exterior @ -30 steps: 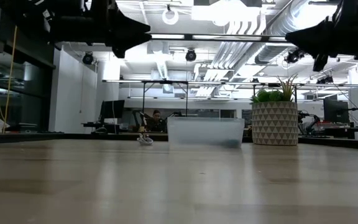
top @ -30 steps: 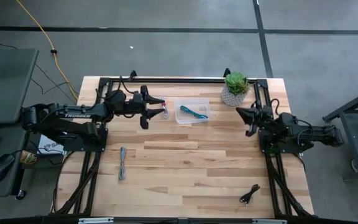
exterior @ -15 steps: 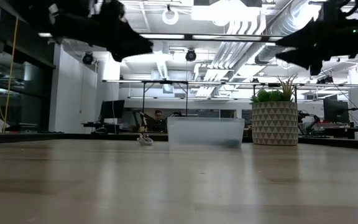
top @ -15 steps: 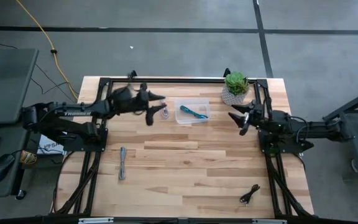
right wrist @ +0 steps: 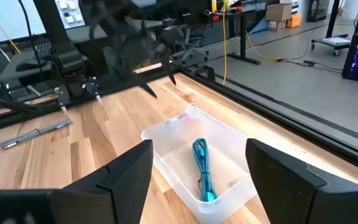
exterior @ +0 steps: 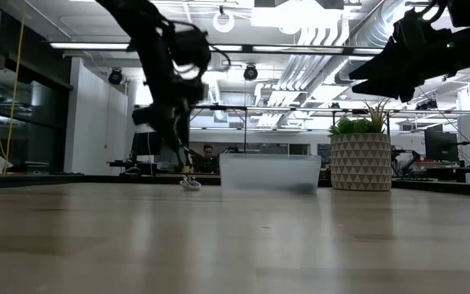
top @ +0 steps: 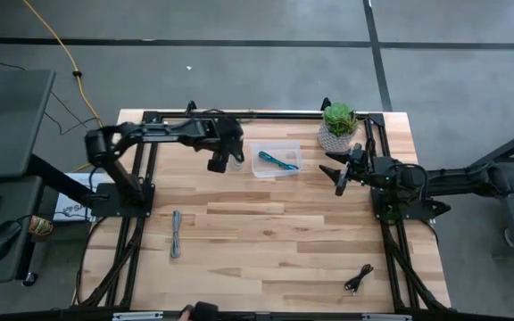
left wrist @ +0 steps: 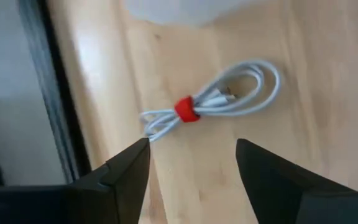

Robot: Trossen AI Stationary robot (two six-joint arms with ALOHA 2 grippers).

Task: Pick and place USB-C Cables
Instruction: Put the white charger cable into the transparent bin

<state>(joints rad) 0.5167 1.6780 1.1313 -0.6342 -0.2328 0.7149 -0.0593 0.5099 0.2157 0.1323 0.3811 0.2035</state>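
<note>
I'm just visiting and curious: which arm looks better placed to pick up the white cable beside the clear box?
Probably the left. The left gripper hangs open right above the white cable, which lies on the table beside the box. The right gripper is open too, but on the box's far side.

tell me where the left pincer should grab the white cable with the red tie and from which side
Best at the red tie on the white cable, coming straight down from above. The bundle lies flat on the table and the tie is where its strands are pinched narrowest, so both should fit between the fingers. The left pincer hangs open above it already; the clear bin sits close beside.
</note>
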